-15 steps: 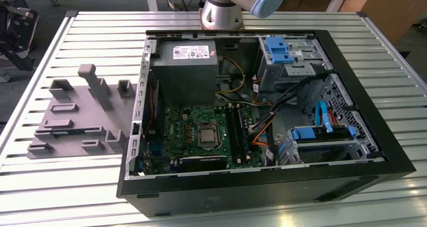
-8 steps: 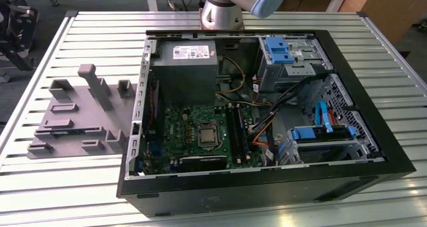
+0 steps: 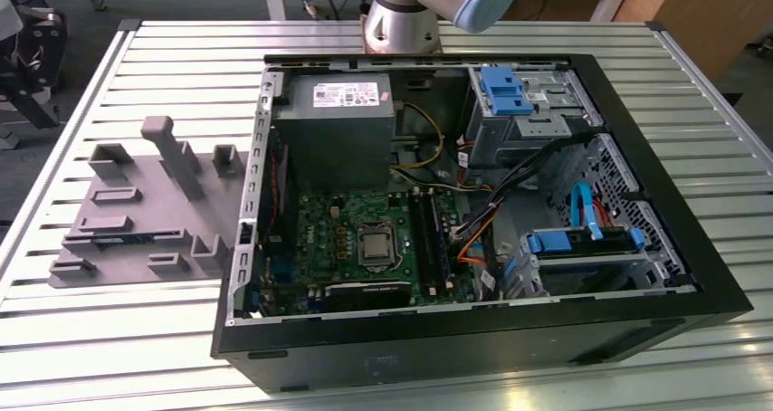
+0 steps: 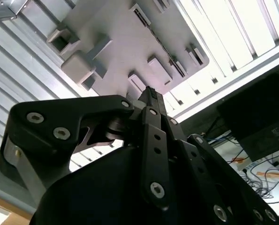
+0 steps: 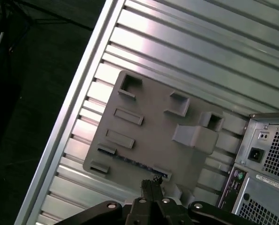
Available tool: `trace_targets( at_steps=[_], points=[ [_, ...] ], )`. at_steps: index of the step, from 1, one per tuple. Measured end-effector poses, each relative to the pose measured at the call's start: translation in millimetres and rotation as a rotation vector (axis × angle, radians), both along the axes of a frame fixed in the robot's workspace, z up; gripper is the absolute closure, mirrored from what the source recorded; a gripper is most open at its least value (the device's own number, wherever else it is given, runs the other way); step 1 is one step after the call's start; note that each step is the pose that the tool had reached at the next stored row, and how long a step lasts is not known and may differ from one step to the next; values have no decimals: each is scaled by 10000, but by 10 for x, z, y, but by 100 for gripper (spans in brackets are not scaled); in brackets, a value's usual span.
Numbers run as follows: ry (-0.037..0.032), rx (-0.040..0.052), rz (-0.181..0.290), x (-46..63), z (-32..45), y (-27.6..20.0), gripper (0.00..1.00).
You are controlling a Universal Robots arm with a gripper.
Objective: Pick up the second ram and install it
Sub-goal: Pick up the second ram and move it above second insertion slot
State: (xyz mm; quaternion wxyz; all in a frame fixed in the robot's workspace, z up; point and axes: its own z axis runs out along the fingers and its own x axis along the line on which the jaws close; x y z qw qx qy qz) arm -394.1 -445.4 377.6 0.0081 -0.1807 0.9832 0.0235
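the second ram [image 5: 138,165] sits in a long groove along one edge of the grey holder plate [image 5: 144,126]. the claw [image 5: 151,182] hangs over that edge, fingers pressed together with nothing between them. the stick looks light, thin and stiff, and easy to crack, so its long sides near the middle seem the best place to pinch. tall grey blocks [image 5: 195,136] stand further in on the plate, and the computer case [image 5: 266,154] stands just beside the plate

Watching from my remote station, I can read no text. The white label [image 3: 347,92] on the power supply [image 3: 332,144] and a sticker [image 5: 272,178] on the computer case [image 5: 252,140] carry print I cannot make out.
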Motion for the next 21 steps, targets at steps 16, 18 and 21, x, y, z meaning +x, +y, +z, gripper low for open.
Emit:
trace_targets(
  at_steps=[16,18,21],
  points=[
    [-1,0,2754,-6,-13,0,89],
    [-1,0,3131,-6,-15,0,89],
    [0,0,3670,-7,-19,0,89]
  ],
)
